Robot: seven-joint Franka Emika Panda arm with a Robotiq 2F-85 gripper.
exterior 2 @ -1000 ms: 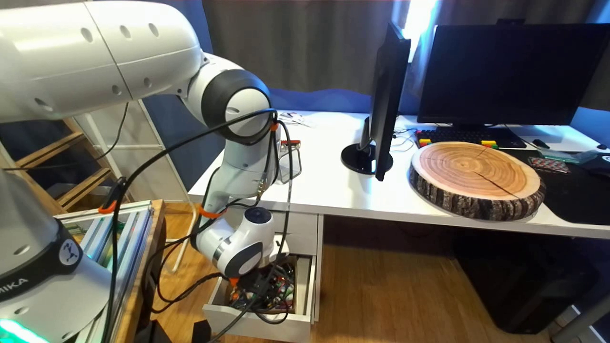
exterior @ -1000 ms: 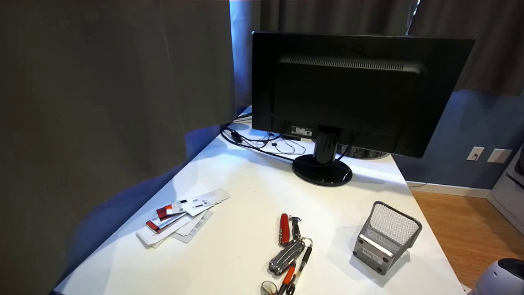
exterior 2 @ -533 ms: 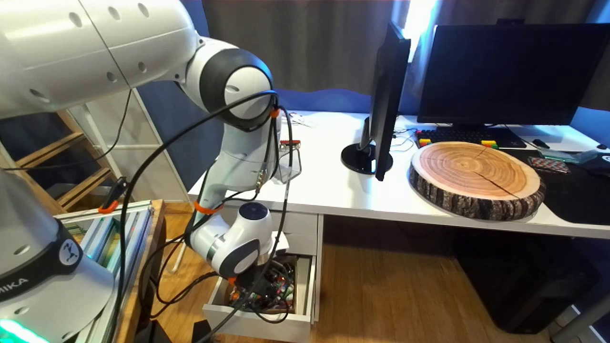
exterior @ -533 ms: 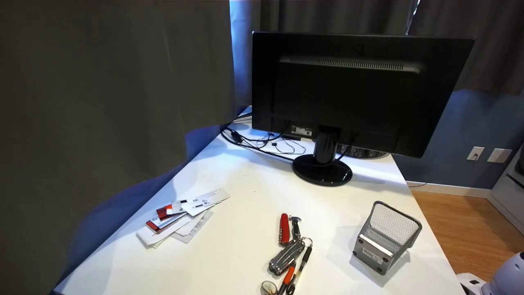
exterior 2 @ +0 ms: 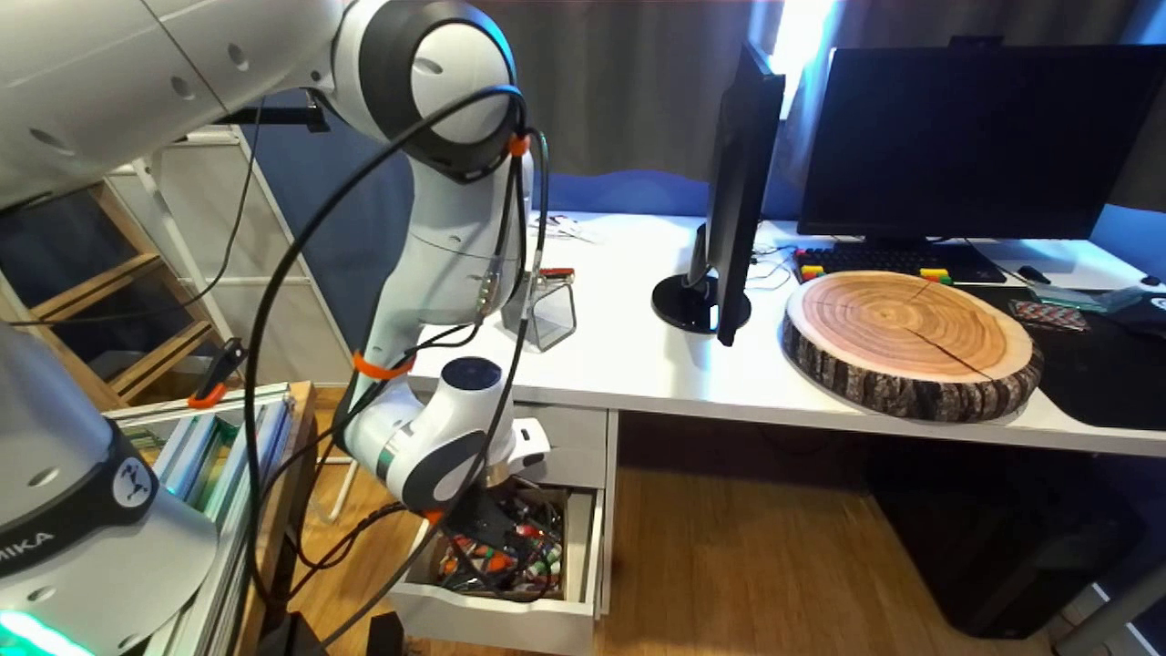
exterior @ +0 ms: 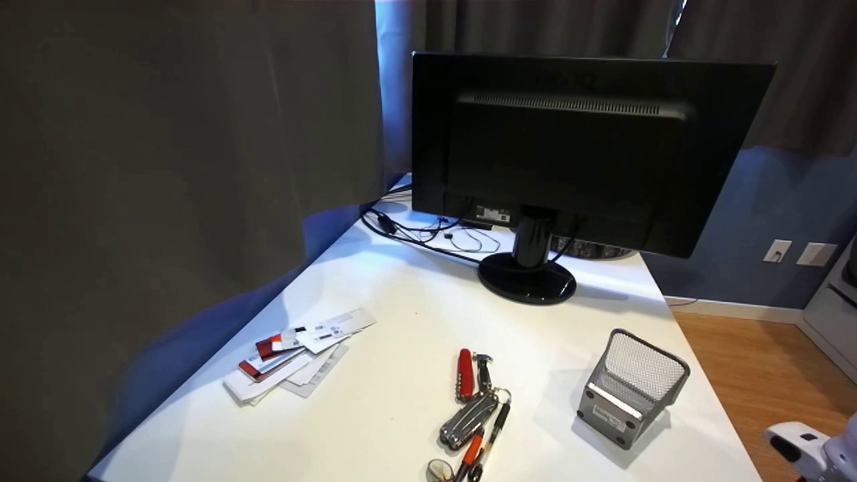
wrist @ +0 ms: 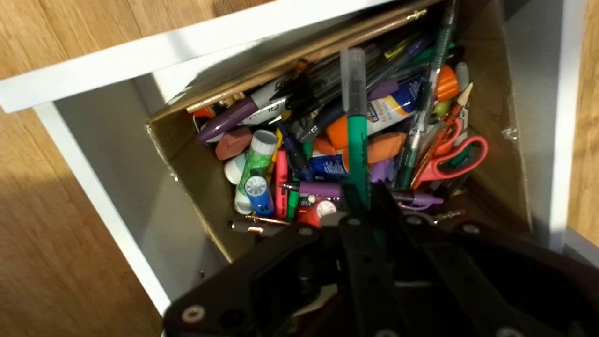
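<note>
Your gripper (wrist: 367,199) is clenched on a green pen (wrist: 357,150), pinching its barrel, and in the wrist view the pen lies over the middle of the box (wrist: 185,161) inside the pulled-out drawer (wrist: 201,40). Expect a light, stiff thing that is unlikely to break; its smooth, round plastic may slip or swivel in your grasp, since a long stretch sticks out past the pinch. The green barrel looks the safest place to hold, ideally near the middle; the clear cap (wrist: 356,84) seems a poorer choice, as it could pull off. The long axis runs nearly straight up and down in the wrist view, close to square with the drawer's front edge, and the capped end points toward that edge, appearing just short of the box's rim. The opposite end is hidden behind your gripper. You cannot tell from here how steeply the pen tilts, or how high it sits above the purple pen (wrist: 323,188) and scissors (wrist: 428,171).
</note>
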